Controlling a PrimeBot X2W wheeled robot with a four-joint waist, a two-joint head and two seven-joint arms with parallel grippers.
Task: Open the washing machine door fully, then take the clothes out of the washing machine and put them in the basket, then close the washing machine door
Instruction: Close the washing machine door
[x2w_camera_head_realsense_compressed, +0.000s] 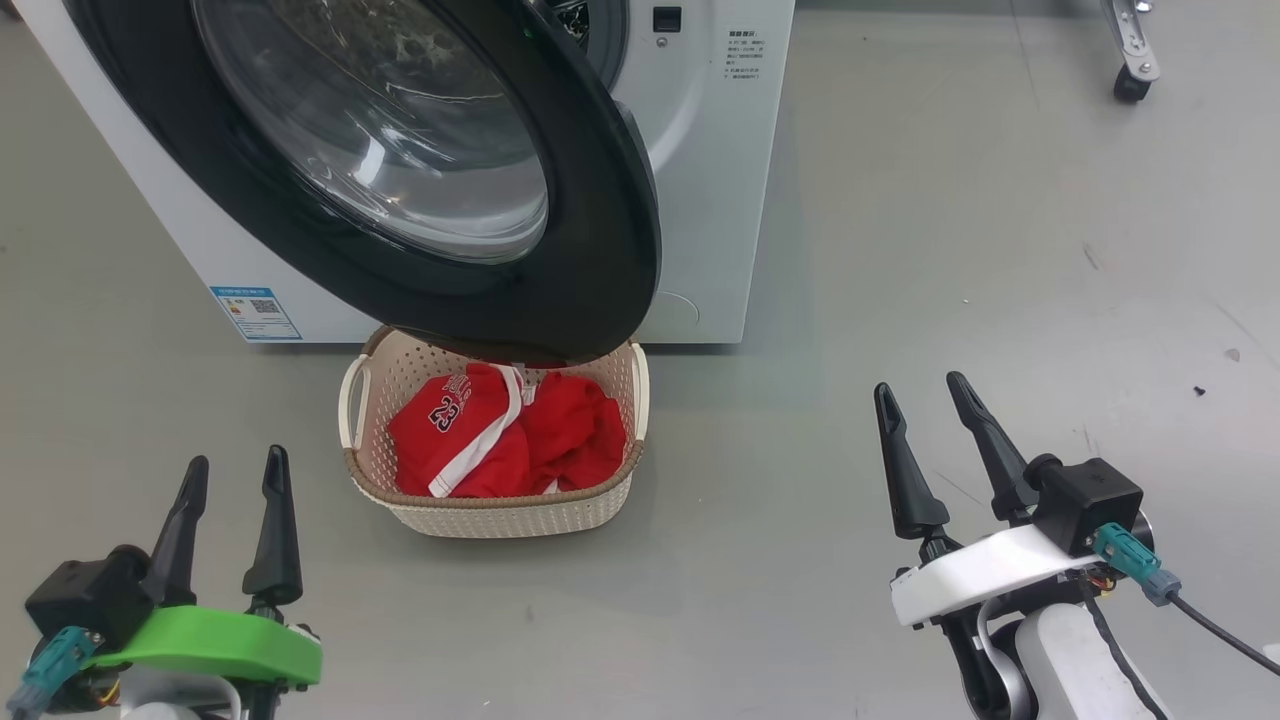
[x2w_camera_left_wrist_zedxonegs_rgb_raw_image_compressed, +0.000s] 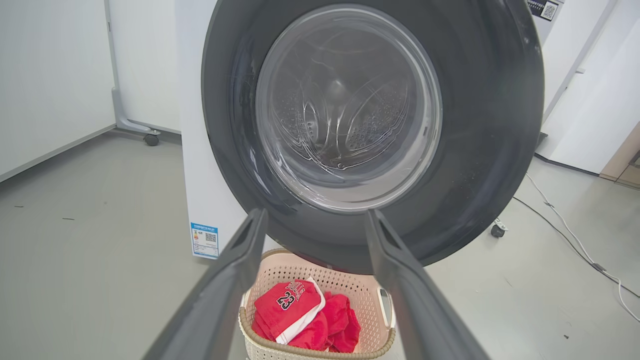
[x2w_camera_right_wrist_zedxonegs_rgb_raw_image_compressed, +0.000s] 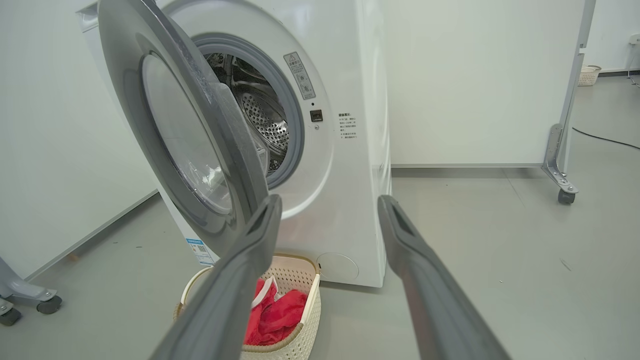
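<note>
Left claw (x2w_camera_head_realsense_compressed: 236, 457) and right claw (x2w_camera_head_realsense_compressed: 918, 384) both gape wide, gripping nothing, at nine and three o'clock of the cream basket (x2w_camera_head_realsense_compressed: 500, 515). In it lie the red clothes (x2w_camera_head_realsense_compressed: 500, 435), number 23 uppermost. At its twelve o'clock is the washing machine door (x2w_camera_head_realsense_compressed: 600, 250), standing ajar.
</note>
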